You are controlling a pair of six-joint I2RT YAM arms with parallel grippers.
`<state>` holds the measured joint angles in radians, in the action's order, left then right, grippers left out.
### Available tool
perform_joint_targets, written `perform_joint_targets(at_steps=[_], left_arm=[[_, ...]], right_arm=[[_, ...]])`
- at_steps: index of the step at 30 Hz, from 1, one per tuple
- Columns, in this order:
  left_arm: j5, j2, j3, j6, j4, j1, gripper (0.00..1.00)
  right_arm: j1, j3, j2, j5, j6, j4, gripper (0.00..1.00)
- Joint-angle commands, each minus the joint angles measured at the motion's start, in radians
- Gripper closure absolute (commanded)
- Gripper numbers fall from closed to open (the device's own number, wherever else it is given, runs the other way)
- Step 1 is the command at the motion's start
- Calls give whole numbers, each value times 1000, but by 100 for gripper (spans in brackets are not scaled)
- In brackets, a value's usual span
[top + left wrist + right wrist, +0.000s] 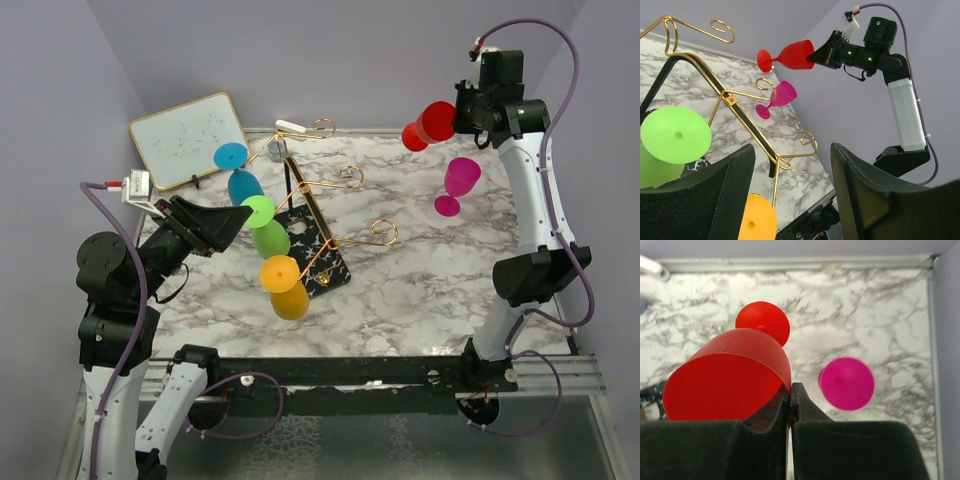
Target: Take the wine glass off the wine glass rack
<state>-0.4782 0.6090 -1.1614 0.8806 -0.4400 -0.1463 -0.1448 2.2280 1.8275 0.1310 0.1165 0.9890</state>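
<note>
The gold wire wine glass rack [322, 186] stands on its black speckled base [325, 270] at the table's centre-left; it also shows in the left wrist view [738, 106]. A blue glass [242, 182], a green glass [268, 236] and an orange glass [289, 297] hang on its left arms. My right gripper [462, 112] is shut on the rim of a red wine glass [735, 375], held high at the far right, clear of the rack. My left gripper [228, 224] is open and empty, just left of the green glass [675, 135].
A magenta wine glass [460, 180] stands on the marble table below the right gripper. A framed whiteboard [188, 138] leans at the back left. A small white object [290, 126] lies by the back edge. Purple walls close in the back and sides.
</note>
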Motion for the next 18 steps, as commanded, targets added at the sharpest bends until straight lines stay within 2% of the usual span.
perform_joint_targets(at_steps=[1, 6, 18], left_arm=[[38, -20, 12, -30, -22, -5, 36], [31, -22, 23, -32, -28, -5, 37], [117, -59, 2, -110, -163, -6, 38]], right_arm=[[33, -70, -74, -238, 60, 50, 99], [33, -146, -50, -270, 55, 82, 99], [33, -274, -54, -112, 43, 49, 99]])
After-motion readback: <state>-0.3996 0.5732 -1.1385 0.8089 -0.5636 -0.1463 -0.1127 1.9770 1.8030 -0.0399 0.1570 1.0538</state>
